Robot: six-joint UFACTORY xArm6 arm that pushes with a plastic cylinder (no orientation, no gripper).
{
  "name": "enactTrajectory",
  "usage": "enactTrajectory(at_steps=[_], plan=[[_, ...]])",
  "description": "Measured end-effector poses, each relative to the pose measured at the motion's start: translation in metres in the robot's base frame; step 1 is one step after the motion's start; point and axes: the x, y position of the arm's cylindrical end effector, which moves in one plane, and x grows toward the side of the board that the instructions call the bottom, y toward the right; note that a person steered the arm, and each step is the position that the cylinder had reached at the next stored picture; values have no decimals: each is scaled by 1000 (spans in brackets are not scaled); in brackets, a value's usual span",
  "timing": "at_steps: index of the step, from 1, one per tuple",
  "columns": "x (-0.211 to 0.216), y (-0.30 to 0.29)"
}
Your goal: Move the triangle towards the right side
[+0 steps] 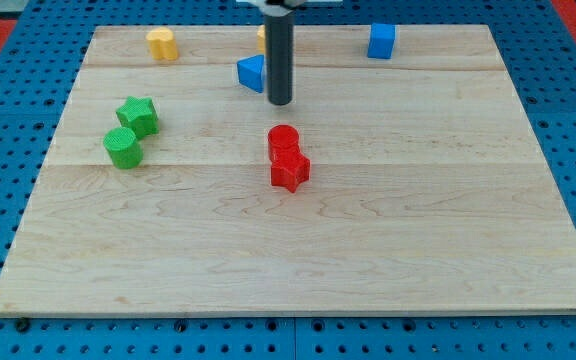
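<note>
The blue triangle lies near the top middle of the wooden board, partly hidden by my rod. My tip rests on the board just to the right of and slightly below the triangle, close to it or touching it. A red cylinder and a red star-shaped block sit together below the tip.
A blue cube stands at the top right. A yellow block is at the top left, and another yellow block peeks out behind the rod. A green star-shaped block and a green cylinder are at the left.
</note>
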Motion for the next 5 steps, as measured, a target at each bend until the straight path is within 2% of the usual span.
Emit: enactTrajectory(at_steps=[2, 3, 4, 5], plan=[[0, -6], [15, 2], [-6, -39], [-54, -76]])
